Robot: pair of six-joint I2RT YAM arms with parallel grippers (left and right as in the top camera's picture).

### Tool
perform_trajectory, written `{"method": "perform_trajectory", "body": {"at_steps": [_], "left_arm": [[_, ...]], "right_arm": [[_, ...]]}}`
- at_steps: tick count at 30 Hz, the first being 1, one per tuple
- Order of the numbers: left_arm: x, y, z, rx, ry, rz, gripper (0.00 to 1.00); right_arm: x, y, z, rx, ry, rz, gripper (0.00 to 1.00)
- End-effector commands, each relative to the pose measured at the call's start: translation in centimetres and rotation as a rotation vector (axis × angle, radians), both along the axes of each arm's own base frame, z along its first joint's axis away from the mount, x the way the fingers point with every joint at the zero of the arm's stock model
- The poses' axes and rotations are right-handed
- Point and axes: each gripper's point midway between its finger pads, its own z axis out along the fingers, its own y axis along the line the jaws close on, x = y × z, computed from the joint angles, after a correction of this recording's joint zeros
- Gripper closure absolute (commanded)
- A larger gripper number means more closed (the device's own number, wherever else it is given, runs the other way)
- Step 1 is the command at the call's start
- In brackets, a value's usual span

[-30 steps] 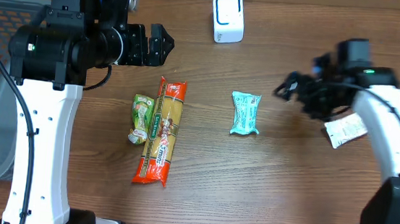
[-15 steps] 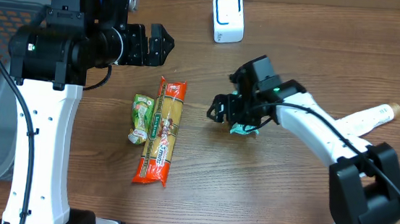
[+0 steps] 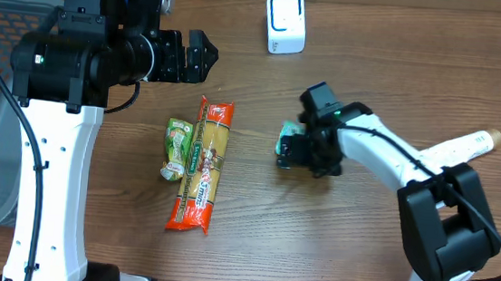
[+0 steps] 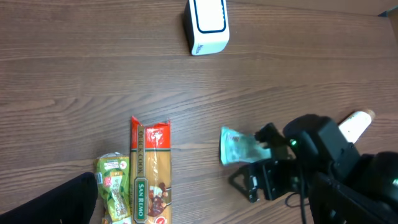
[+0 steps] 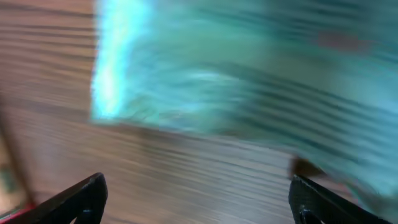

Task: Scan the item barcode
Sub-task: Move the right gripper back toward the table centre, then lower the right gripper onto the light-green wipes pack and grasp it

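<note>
Hovering low over the teal packet (image 3: 289, 135), the right tool (image 3: 299, 156) had its jaws spread wide and gripped nothing. In the wrist view its two fingertips (image 5: 84, 199) stood far apart, with the blurred packet just beyond them. The packet lay flat on the tabletop (image 3: 358, 259), directly under the tool. The scanner (image 3: 285, 23) stood well apart from it, toward the far edge. The left tool (image 3: 196, 57) was released too, empty, and far from the packet.

I judged the packet to be light, thin and soft, with a slippery film, so it could slide or fold under a push. The best hold seemed to be across its narrow width near the middle, with the jaws reaching down to the wood. The pictures did not show where the barcode was.
</note>
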Motion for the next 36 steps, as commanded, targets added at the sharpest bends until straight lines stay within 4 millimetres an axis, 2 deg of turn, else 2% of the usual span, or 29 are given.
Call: {"method": "perform_trajectory", "body": {"at_steps": [1, 5, 8, 12, 17, 22, 29, 36], "left_arm": [[0.2, 0.0, 0.0, -0.006, 0.002, -0.001, 0.0], [0.2, 0.0, 0.0, -0.006, 0.002, -0.001, 0.0], [0.2, 0.0, 0.0, -0.006, 0.002, -0.001, 0.01], [0.2, 0.0, 0.0, -0.006, 0.002, -0.001, 0.01], [0.2, 0.0, 0.0, -0.006, 0.002, -0.001, 0.0], [0.2, 0.0, 0.0, -0.006, 0.002, -0.001, 0.01], [0.2, 0.0, 0.0, -0.006, 0.002, -0.001, 0.01], [0.2, 0.0, 0.0, -0.006, 0.001, -0.001, 0.0]], "right_arm": [[1.7, -3.6, 0.6, -0.041, -0.01, -0.022, 0.07], [2.3, -3.6, 3.8, 0.118, -0.016, 0.054, 0.03], [3.8, -4.8, 6.7, 0.143, -0.089, 0.051, 0.01], [5.9, -6.2, 8.6, 0.153, -0.179, 0.05, 0.0], [7.4, -7.3, 7.9, 0.161, -0.21, 0.008, 0.0], [7.1, -7.3, 6.6, 0.155, -0.18, 0.007, 0.0], [6.9, -7.0, 6.3, 0.175, -0.158, 0.008, 0.0], [6.7, -7.1, 4.8, 0.175, -0.106, -0.02, 0.0]]}}
